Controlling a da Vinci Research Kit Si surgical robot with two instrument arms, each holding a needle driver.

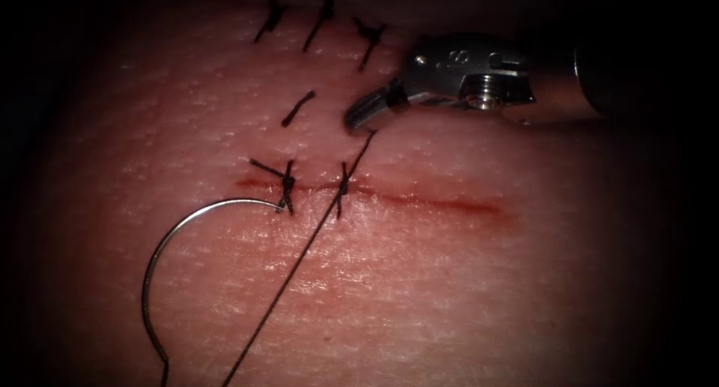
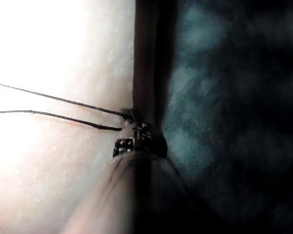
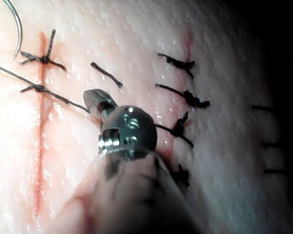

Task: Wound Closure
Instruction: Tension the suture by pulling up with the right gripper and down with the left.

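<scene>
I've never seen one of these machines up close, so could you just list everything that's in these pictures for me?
tissue: one, pale pink, beneath everything.
cut: one, red line running across the tissue.
needle: one, silver, curved, lying free on the tissue just below the cut's left end.
thread: one long dark strand, from the second stitch up to the right tool and down toward the lower edge.
stitches on the cut: two, dark, knotted.
older stitches: at least four, dark, above.
loose thread piece: one, dark.
right tool: one, silver, jaws shut on the thread.
left tool: one, holding thread.

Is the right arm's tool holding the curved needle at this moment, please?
No, the needle lies free on the tissue, while the right tool grips the thread.
</scene>
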